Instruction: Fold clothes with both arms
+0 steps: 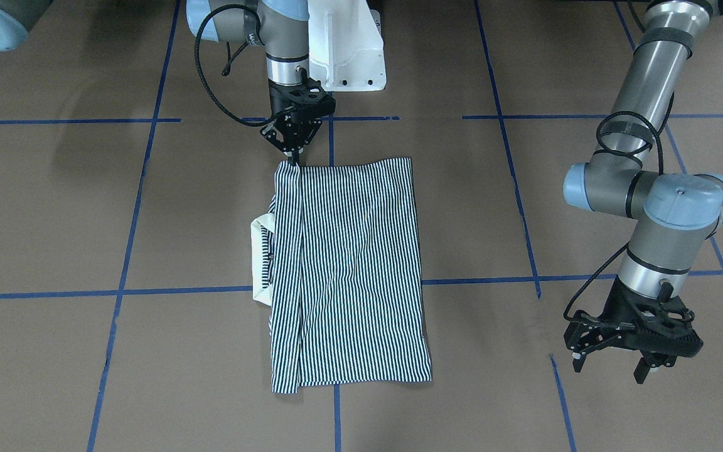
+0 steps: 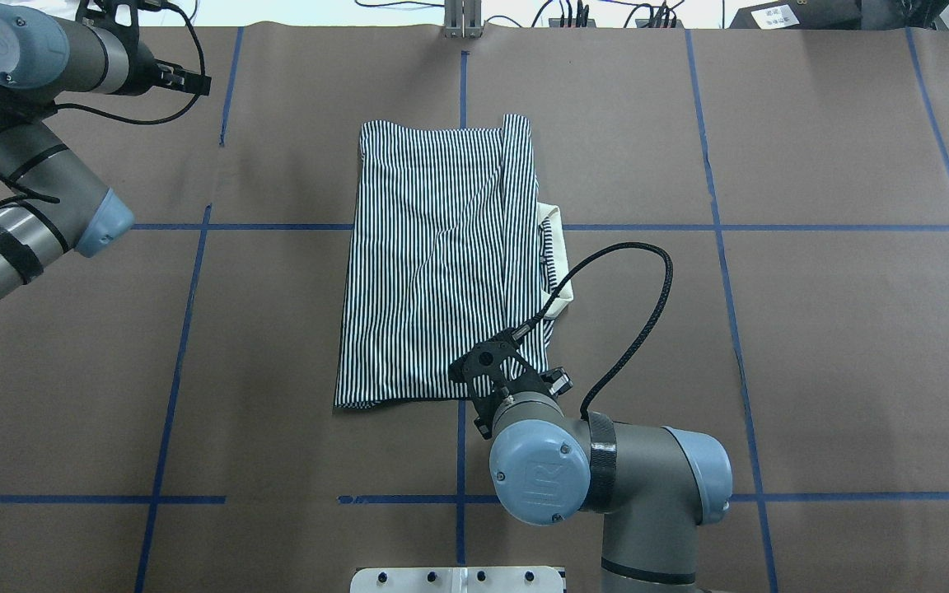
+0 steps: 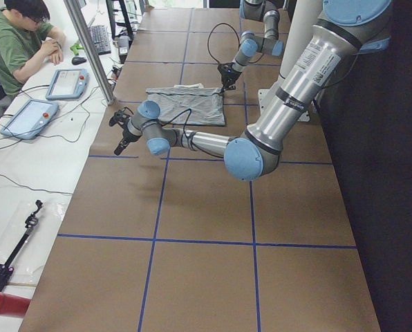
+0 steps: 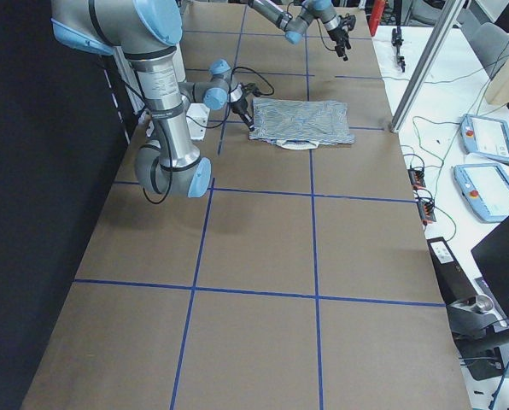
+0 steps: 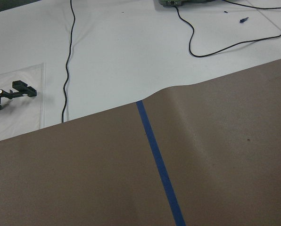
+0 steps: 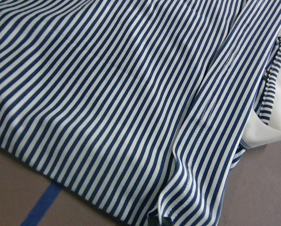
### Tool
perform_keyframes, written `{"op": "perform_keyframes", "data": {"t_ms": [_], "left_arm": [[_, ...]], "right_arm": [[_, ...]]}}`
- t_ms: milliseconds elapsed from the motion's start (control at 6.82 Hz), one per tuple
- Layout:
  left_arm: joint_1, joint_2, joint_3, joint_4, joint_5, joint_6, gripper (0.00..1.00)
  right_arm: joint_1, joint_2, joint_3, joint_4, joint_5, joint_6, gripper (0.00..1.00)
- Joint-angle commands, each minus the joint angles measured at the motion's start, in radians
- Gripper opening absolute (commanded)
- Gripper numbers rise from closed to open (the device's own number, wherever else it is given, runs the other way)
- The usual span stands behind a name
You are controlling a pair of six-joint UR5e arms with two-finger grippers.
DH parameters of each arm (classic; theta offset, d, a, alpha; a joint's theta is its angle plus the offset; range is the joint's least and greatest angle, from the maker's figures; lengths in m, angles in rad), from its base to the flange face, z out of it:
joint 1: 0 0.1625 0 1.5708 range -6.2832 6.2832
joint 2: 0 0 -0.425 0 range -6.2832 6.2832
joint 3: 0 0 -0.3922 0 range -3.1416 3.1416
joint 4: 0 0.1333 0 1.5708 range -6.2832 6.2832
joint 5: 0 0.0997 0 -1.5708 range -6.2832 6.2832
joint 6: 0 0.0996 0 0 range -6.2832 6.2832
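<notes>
The navy-and-white striped polo shirt (image 1: 349,270) lies flat on the brown table, folded into a long rectangle. Its cream collar (image 1: 261,263) sticks out on one long side. The shirt also shows in the overhead view (image 2: 441,255) and fills the right wrist view (image 6: 107,94). My right gripper (image 1: 293,157) points down with its fingers pinched together on the shirt's corner nearest the robot's base, where the cloth bunches. My left gripper (image 1: 611,369) is open and empty, hanging off to the side, well away from the shirt.
Blue tape lines (image 1: 336,289) mark a grid on the brown paper. The white pedestal base (image 1: 349,50) stands just behind my right gripper. An operator (image 3: 16,41) sits at a white side table with teach pendants (image 3: 30,117), cables and a metal post (image 3: 88,48).
</notes>
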Motion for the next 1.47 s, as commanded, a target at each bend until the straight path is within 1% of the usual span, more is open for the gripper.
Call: {"op": "perform_keyframes", "data": {"t_ms": [0, 147, 293, 440, 587, 733, 880, 1027, 1173, 1320], "left_arm": [[0.0, 0.0, 0.0, 0.0, -0.001, 0.0, 1.0], [0.002, 0.0, 0.0, 0.0, 0.001, 0.0, 1.0], [0.003, 0.0, 0.0, 0.0, 0.001, -0.002, 1.0], [0.003, 0.0, 0.0, 0.0, 0.001, -0.002, 1.0], [0.003, 0.0, 0.0, 0.0, 0.001, -0.002, 1.0], [0.005, 0.0, 0.0, 0.0, -0.001, -0.002, 1.0], [0.005, 0.0, 0.0, 0.0, 0.001, -0.002, 1.0], [0.005, 0.0, 0.001, 0.0, 0.001, 0.0, 1.0], [0.003, 0.0, 0.0, 0.0, -0.001, 0.0, 1.0], [0.005, 0.0, 0.0, 0.0, -0.001, 0.0, 1.0]], "right_arm": [[0.024, 0.0, 0.027, 0.004, 0.004, 0.0, 0.0], [0.035, -0.015, 0.061, 0.007, 0.004, 0.0, 0.0], [0.034, -0.094, 0.089, 0.019, 0.004, 0.014, 0.0], [0.035, -0.163, 0.14, 0.023, 0.002, 0.017, 0.0], [0.032, -0.209, 0.156, 0.024, 0.002, 0.046, 0.0], [0.011, -0.233, 0.156, 0.024, -0.001, 0.095, 0.01], [-0.009, -0.254, 0.156, 0.024, -0.007, 0.165, 0.1], [-0.019, -0.253, 0.152, 0.024, -0.013, 0.188, 0.71], [-0.017, -0.248, 0.156, 0.024, -0.014, 0.19, 1.0], [-0.017, -0.241, 0.173, 0.024, -0.007, 0.187, 1.0]]}}
